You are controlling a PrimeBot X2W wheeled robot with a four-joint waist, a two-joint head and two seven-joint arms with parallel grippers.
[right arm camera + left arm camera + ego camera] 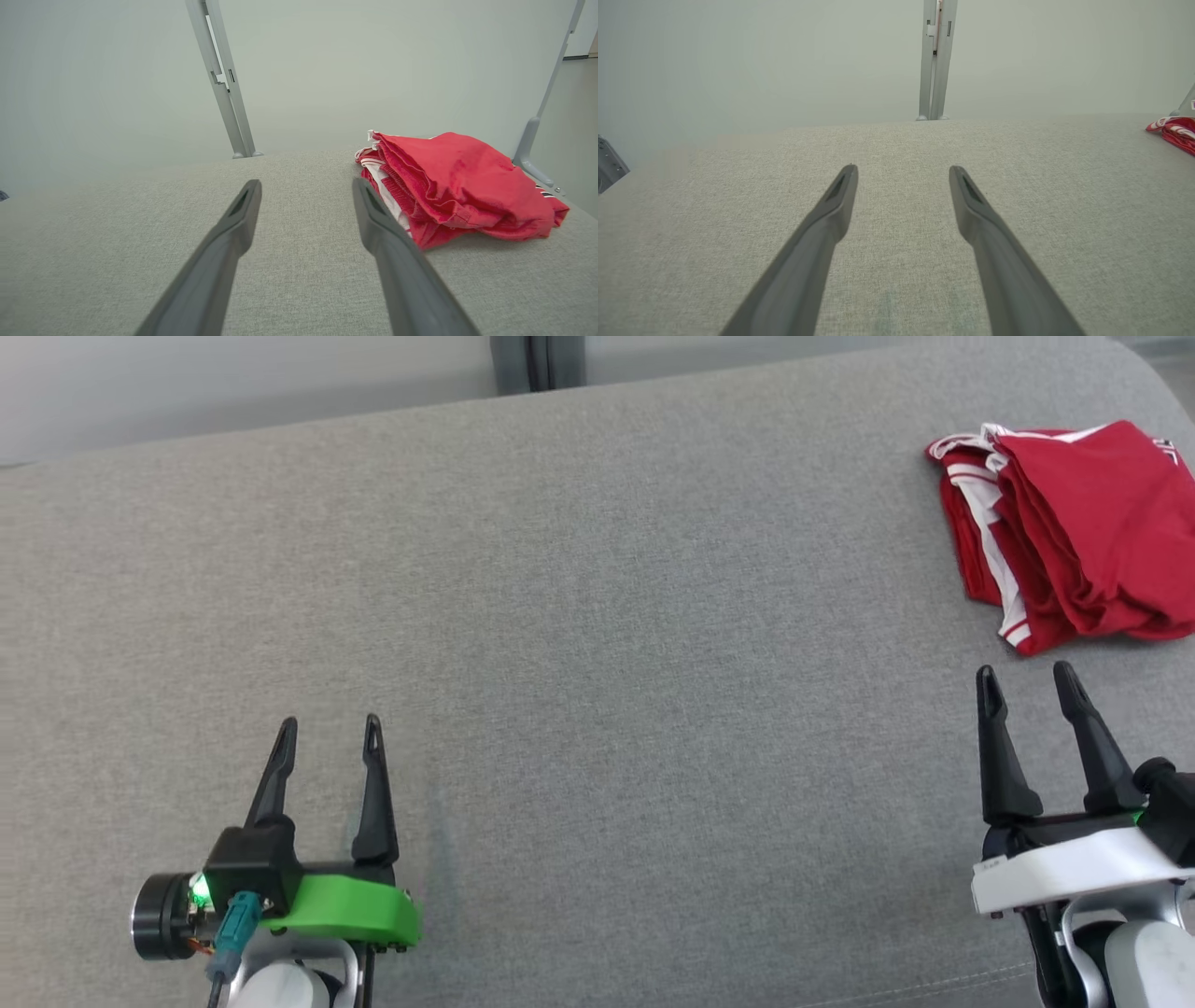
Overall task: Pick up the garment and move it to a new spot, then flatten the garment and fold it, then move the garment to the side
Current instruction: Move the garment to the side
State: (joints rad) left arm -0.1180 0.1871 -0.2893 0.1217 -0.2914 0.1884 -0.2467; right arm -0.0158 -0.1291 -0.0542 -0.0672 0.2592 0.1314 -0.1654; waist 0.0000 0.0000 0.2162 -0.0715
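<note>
We see a wide grey fabric surface (579, 644) under both arms, running fwd of the jaws to a pale wall (761, 60). The red garment (1074, 523), w/ white stripes along its edges, lies bunched in loose folds on the surface near its far right corner. It is just ahead of our right gripper (1025, 674) & a bit to the outer side of its tips. In the right wrist view that gripper's right-hand finger (397, 261) overlaps the garment's near edge, but the head view shows a strip of grey fabric btw tips & cloth, so they look apart. A grey post (937, 60) stands at the far edge of the surface, approx straight ahead of our left gripper (330, 726). The left gripper sits over bare fabric, well apart from the garment, which shows far off to the right of its jaws. Both sets of jaws stand wide apart, w/ only grey fabric seen btw the fingers.
</note>
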